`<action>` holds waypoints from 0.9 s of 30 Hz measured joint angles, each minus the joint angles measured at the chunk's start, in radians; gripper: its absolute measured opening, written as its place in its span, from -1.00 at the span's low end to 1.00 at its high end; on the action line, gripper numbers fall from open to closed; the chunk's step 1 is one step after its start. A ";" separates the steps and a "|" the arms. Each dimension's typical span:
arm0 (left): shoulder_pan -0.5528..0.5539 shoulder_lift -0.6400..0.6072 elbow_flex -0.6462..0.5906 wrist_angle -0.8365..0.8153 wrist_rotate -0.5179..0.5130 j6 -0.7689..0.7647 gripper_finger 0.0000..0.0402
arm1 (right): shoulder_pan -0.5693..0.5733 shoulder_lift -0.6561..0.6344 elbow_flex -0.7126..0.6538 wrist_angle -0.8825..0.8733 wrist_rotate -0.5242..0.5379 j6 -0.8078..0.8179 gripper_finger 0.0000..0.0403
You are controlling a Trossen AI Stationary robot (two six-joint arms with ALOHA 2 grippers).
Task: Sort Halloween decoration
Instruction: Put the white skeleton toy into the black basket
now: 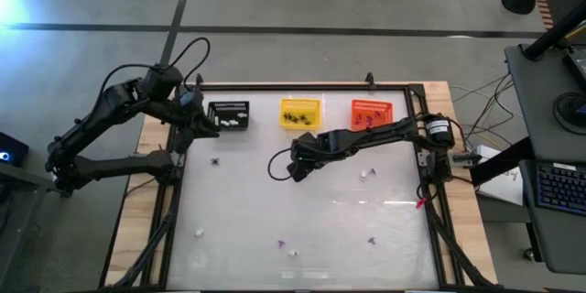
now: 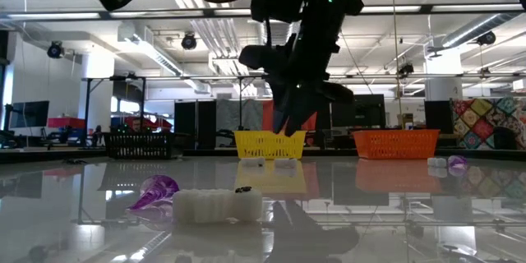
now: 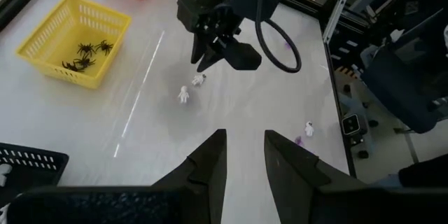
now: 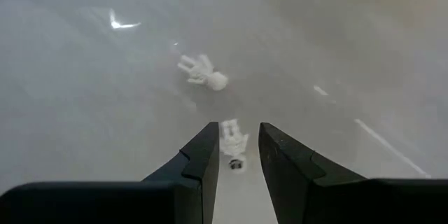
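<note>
Right gripper (image 1: 295, 172) in high view hangs over table (image 1: 385, 229) middle, near side of yellow basket (image 1: 300, 113); left gripper (image 1: 203, 124) waits beside black basket (image 1: 229, 114), fingers spread. Low view: right gripper (image 2: 288, 123) before yellow basket (image 2: 269, 144); white bit (image 2: 217, 205) and purple bit (image 2: 153, 191) lie nearer camera. Right wrist view: fingers (image 4: 203, 161) spread, nothing pinched; white figure (image 4: 232, 140) lies between them, second white figure (image 4: 203, 71) farther.

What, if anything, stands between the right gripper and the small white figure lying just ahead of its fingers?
Nothing visible does. In the right wrist view the right gripper hangs open over bare table, the nearer white figure showing in the gap between its fingers. A second white figure lies farther on, apart from it.
</note>
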 joint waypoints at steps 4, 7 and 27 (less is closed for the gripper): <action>0.000 0.004 0.000 0.001 0.000 0.000 -0.61 | 0.001 0.000 -0.041 0.050 -0.032 0.008 -0.54; 0.000 0.008 0.000 0.002 0.000 0.000 -0.61 | 0.004 0.000 -0.067 0.071 -0.033 0.029 -0.54; 0.000 0.031 0.000 0.002 -0.001 0.000 -0.61 | 0.025 0.000 -0.174 0.215 -0.078 0.052 -0.54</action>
